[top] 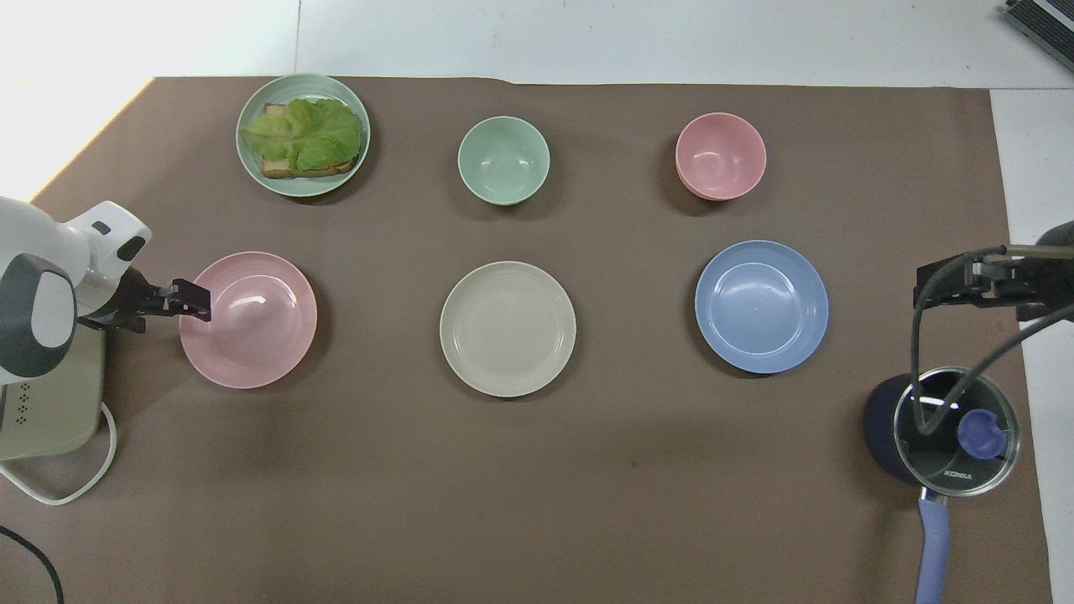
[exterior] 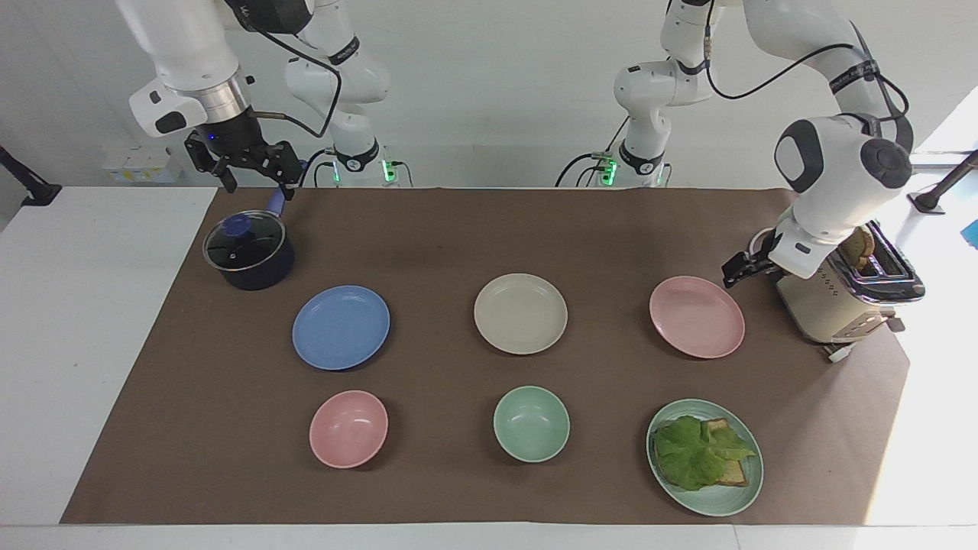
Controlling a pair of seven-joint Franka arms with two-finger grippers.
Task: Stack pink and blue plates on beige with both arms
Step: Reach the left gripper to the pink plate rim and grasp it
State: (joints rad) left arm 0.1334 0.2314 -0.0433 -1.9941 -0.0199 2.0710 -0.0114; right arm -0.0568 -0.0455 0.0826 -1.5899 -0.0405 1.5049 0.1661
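With nothing stacked yet, all three plates lie flat on the brown mat (exterior: 458,229) in one row. Landmark: beige plate (exterior: 520,313), centre of the row. Pink plate (exterior: 696,316) lies beside it toward the left arm's end; blue plate (exterior: 341,327) beside it toward the right arm's end. Each is well apart from the beige one.

Left gripper (exterior: 735,270) sits low at the pink plate's outer rim, between plate and toaster (exterior: 837,294); fingers open, holding nothing. Contact with the rim cannot be confirmed. Right gripper (exterior: 248,164) hangs over the lidded pot (exterior: 248,252), fingers spread and empty, well clear of the blue plate; that arm appears to wait.

Risks, as I judge them:
- Plates are shallow and flat on the mat, so a finger may fail to get under the rim and simply push the pink plate toward the beige one.
- A thin rim pinch could let the plate tilt or slip during the carry.
- Left wrist is close to the toaster; a swing could knock it.
- Both arms converging on the beige plate together could collide.
- An off-centre release leaves the stack crooked for the second plate.
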